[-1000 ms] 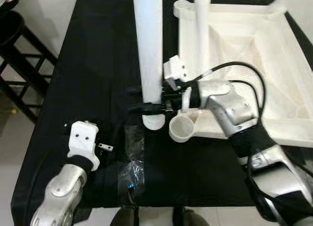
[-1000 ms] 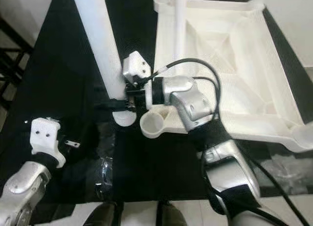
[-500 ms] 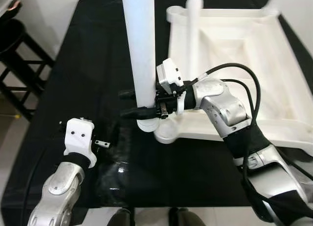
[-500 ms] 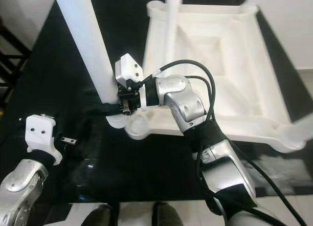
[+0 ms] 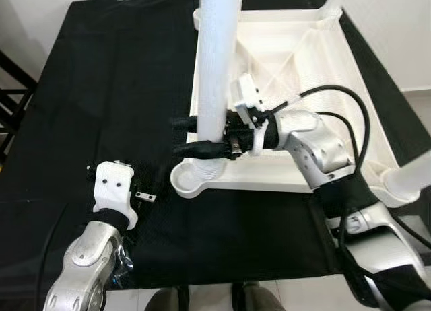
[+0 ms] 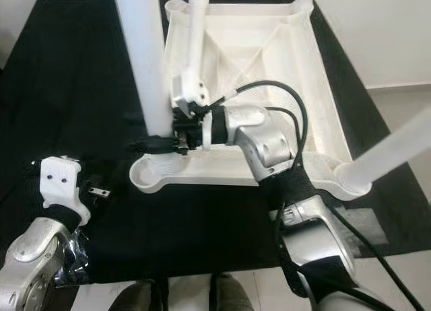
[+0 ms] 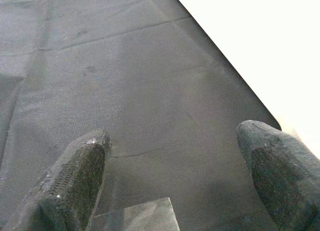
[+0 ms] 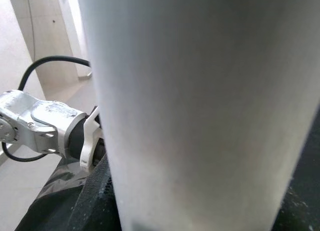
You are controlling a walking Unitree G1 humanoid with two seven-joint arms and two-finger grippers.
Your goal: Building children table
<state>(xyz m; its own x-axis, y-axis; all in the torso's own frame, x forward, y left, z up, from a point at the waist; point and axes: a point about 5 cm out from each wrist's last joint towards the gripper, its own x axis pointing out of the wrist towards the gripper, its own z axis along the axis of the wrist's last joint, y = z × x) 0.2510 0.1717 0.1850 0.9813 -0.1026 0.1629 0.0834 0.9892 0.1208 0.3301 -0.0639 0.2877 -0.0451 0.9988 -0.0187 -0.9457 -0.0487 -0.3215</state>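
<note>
Left eye view, frame centre: the right gripper [image 5: 192, 136] has its black fingers clamped round the white table leg [image 5: 217, 68], whose lower end hangs just above the round corner socket [image 5: 190, 180] of the upturned white tabletop [image 5: 316, 75]. To seat it well, I judge the leg should be kept upright and centred over the socket before pressing down. At lower left the left gripper [image 7: 170, 176] hovers over the black cloth [image 5: 101, 89], fingers apart and empty.

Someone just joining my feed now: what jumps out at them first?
The tall white table leg standing upright, clamped near its base by the right gripper above the corner socket of the upturned white tabletop. Then the left gripper, open above the black cloth.
</note>
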